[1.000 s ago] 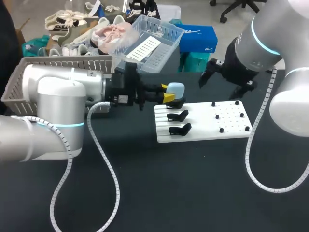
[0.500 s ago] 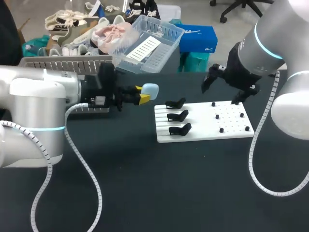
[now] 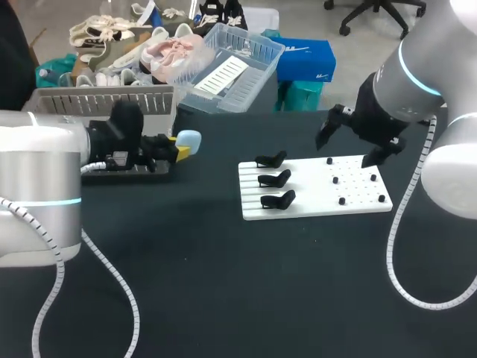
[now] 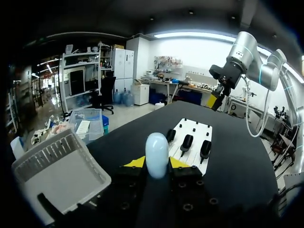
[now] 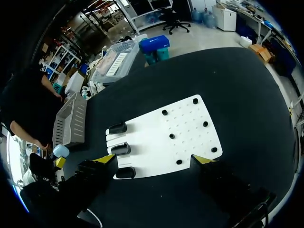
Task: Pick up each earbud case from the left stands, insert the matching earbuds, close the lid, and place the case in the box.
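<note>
My left gripper [image 3: 179, 147] is shut on a pale blue earbud case [image 3: 189, 139], held above the table left of the white board [image 3: 313, 205]. In the left wrist view the case [image 4: 156, 154] stands upright between the yellow tips of that gripper [image 4: 156, 164]. Three black stands [image 3: 276, 179] on the board's left side hold nothing. Small black earbuds [image 3: 335, 180] dot its right side. My right gripper [image 3: 354, 145] hangs open over the board's far right part. In its own view that gripper [image 5: 154, 159] straddles the board [image 5: 166, 137] well above it.
A grey slatted basket [image 3: 97, 97] sits at the far left behind my left arm, also seen as the basket [image 5: 71, 121] in the right wrist view. A clear plastic bin [image 3: 246, 45] stands at the far edge. Bare black tabletop lies in front of the board.
My left gripper has carried the blue case leftward, away from the stands and toward the grey basket. My right gripper has drifted slightly right and lower over the board.
</note>
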You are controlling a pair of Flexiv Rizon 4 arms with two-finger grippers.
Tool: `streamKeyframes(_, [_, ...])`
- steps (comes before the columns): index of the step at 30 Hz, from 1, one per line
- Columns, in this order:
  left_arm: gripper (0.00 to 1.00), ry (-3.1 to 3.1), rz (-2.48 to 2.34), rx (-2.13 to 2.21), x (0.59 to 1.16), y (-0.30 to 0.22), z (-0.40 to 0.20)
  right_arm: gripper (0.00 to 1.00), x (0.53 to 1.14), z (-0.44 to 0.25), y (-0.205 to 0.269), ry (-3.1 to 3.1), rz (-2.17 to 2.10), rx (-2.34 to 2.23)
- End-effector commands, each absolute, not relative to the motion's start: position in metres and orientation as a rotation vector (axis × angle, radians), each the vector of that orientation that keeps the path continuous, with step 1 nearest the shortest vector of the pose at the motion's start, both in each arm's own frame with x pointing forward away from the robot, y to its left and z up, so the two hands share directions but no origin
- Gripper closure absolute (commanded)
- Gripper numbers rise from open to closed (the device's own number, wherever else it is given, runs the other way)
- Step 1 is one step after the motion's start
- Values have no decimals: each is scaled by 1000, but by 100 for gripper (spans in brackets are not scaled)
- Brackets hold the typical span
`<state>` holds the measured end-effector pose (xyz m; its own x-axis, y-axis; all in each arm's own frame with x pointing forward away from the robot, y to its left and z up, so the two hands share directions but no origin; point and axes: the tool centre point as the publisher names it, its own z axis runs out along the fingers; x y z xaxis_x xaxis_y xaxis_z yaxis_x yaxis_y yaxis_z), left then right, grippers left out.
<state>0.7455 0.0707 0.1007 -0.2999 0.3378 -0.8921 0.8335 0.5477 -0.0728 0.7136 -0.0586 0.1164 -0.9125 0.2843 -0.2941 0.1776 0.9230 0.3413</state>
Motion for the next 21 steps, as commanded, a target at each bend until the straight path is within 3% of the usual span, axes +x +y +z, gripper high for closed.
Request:
streamKeyframes(1, [100, 1906, -533, 866, 745, 81, 101, 0, 712, 115, -60, 2743, 443, 337])
streamKeyframes(21, [100, 1946, -337, 629, 774, 152, 103, 0, 697, 103, -62, 2754, 470, 395])
